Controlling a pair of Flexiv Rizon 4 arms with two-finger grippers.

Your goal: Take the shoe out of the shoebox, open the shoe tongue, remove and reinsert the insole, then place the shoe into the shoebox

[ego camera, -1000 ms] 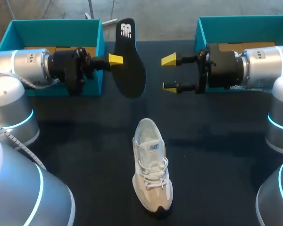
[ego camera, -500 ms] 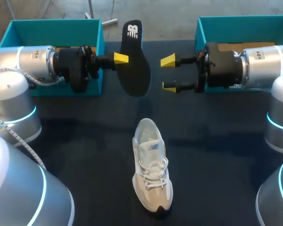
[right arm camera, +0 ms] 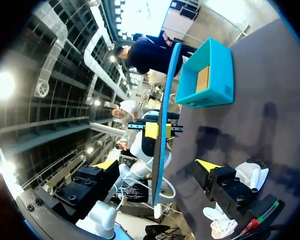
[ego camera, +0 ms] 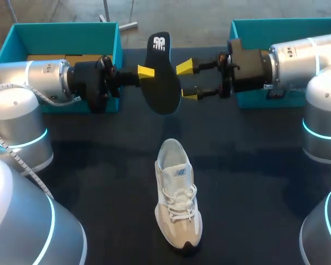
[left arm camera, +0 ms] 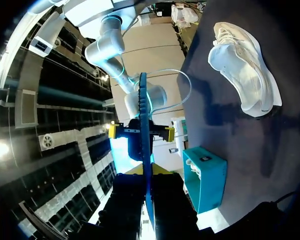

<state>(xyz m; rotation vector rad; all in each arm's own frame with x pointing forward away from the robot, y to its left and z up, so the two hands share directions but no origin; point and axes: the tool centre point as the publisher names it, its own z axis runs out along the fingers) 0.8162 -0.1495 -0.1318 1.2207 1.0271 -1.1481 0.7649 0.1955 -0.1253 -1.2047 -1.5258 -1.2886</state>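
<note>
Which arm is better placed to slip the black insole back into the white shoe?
Probably the left: the left claw is shut on the insole, held upright above the table beyond the shoe. The right claw is open, straddling the insole without gripping it.

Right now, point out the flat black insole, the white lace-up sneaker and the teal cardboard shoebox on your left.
black insole (ego camera: 163, 83), head view, its middle.
white sneaker (ego camera: 178, 200), head view, its laces.
left teal shoebox (ego camera: 66, 37), head view, inner back wall.
</note>
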